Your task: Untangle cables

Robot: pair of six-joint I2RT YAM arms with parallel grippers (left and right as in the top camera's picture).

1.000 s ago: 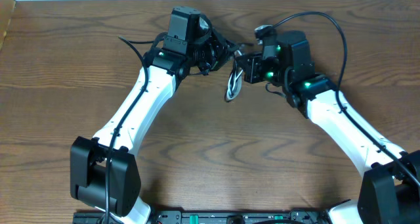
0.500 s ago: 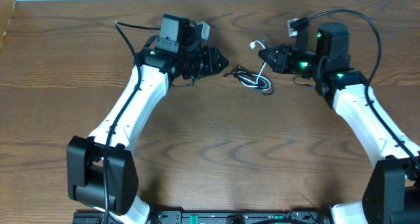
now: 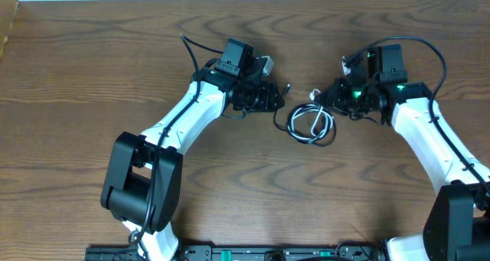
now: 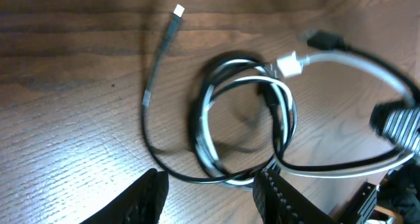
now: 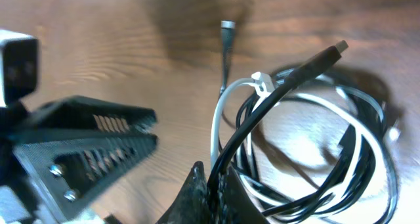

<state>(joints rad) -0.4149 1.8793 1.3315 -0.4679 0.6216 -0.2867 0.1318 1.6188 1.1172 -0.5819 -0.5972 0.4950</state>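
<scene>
Coiling glossy cables (image 3: 311,125); grained wooden table (image 3: 92,161)

Left arm (image 3: 191,112): white tube links, black joint housings, black base block by the near edge, thin black cable looping off the wrist. Right arm (image 3: 429,142): same white links and black joints, green lights lit at the wrist, black cable arcing over it. Left gripper (image 4: 210,181): black fingers (image 4: 146,201), ribbed inner faces, small screws visible in right wrist view. Right gripper (image 5: 211,175): black, tapered tips.
</scene>
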